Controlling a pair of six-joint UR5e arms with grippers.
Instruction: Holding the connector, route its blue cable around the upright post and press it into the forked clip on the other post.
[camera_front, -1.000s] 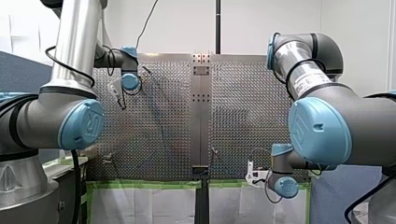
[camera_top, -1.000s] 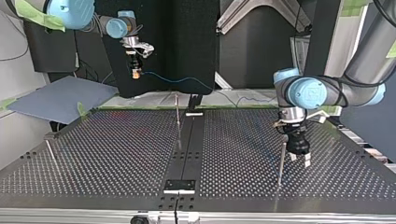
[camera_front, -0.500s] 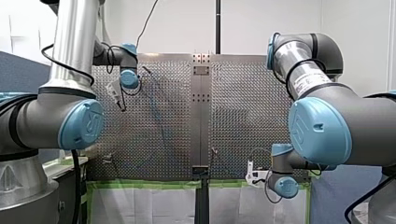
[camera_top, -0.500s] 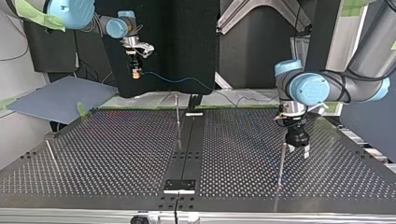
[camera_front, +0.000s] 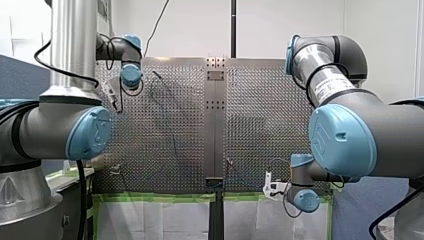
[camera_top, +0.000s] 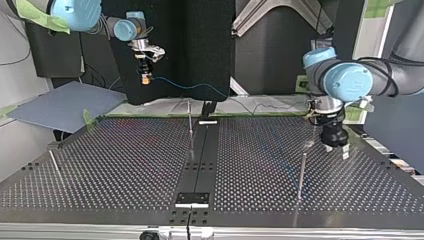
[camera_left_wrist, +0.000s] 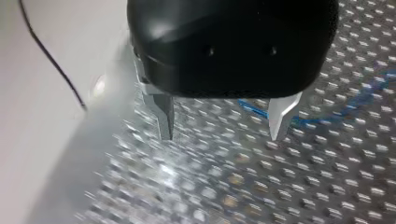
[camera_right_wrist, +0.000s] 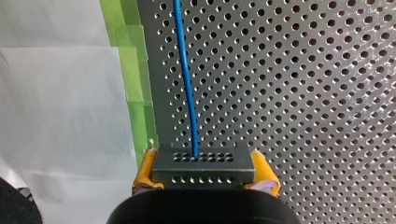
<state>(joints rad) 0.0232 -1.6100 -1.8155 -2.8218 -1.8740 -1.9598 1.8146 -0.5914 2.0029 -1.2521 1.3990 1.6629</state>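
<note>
In the right wrist view my right gripper (camera_right_wrist: 204, 173) has its yellow pads shut on a dark grey connector (camera_right_wrist: 203, 163). The blue cable (camera_right_wrist: 185, 74) runs straight ahead from it along the upright perforated panel. The top view shows that gripper (camera_top: 145, 76) held high at the back left, with the cable (camera_top: 200, 86) sagging toward the panel's far edge. My left gripper (camera_top: 336, 151) hangs open in front of the panel at the right, behind a thin upright post (camera_top: 301, 175). Its metal fingers (camera_left_wrist: 280, 119) are apart with nothing between them. A second post (camera_top: 190, 125) stands at the middle.
A third thin post (camera_top: 55, 166) stands near the panel's left edge in the top view. A dark centre strip (camera_top: 200, 160) runs across the panel. Green tape (camera_right_wrist: 133, 70) lines the panel's edge by the right gripper. A blue-grey sheet (camera_top: 65, 105) lies beyond the left corner.
My left gripper has risen and moved away from the right post, toward the top view's back right. My right gripper and the connector have stayed put.
</note>
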